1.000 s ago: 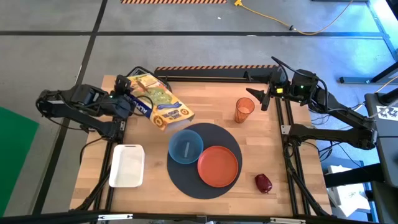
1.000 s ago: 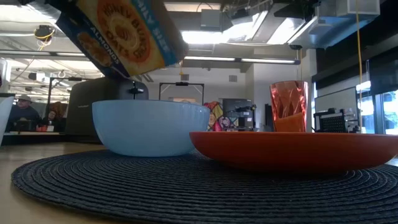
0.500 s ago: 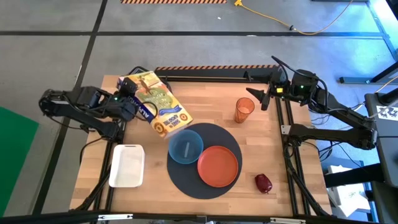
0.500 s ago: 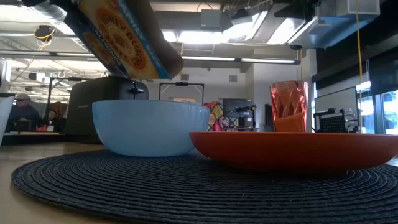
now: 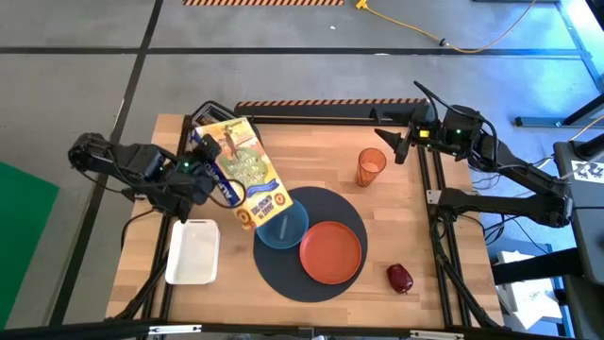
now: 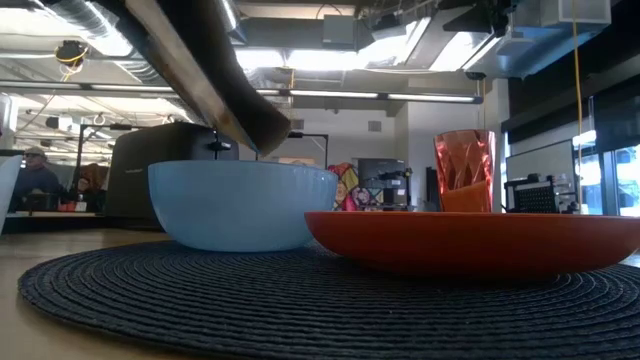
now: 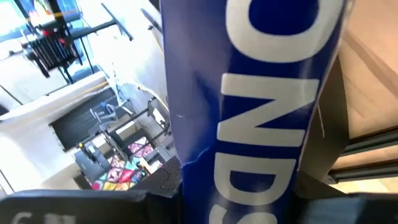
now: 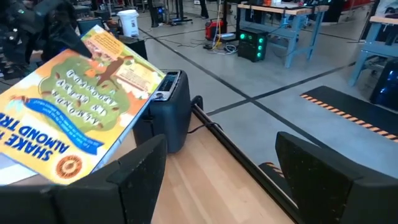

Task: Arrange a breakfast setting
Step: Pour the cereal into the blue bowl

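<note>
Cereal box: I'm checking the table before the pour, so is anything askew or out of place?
The yellow-and-blue cardboard cereal box is tilted steeply in the left gripper, its lower corner over the rim of the blue bowl. No spill shows. The small dark-red fruit lies off the round dark-grey mat.

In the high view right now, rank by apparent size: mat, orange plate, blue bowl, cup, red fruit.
1. Dark-grey mat
2. Orange plate
3. Blue bowl, partly covered by the cereal box, so only likely smaller than the plate
4. Orange cup
5. Dark-red fruit, a little smaller than the cup
</note>
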